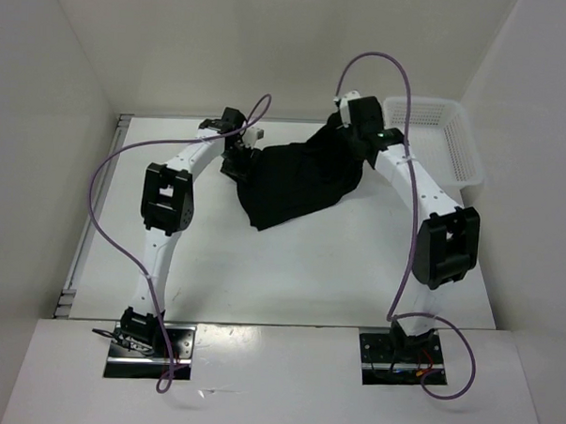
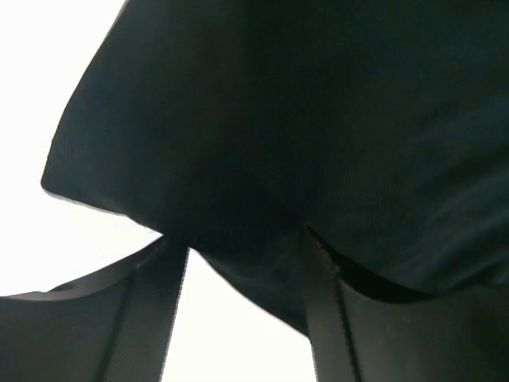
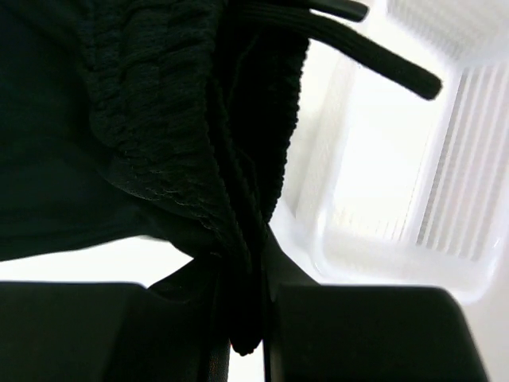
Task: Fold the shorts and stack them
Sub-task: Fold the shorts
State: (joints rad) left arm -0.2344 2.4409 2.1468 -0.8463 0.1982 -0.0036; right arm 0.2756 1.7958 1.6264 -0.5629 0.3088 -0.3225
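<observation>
Presently: shorts point(image 1: 298, 180), black, slung above the far tabletop point(image 1: 289, 278), raised at the ribbed waistband by right hand point(image 3: 242, 302) clenched on a bunched fold (drawstring point(image 3: 358, 56) dangling loose), presumably so the cloth hangs open for spreading. Left hand point(image 2: 238, 247) at the opposite edge, fingers point(image 2: 151, 318) apart with cloth across their tips, grip impossible to tell, probably set there to tension that side. White mesh basket point(image 1: 455, 149) just beside right hand, hemming the far right; open room toward the near side, judged ample for laying flat.
</observation>
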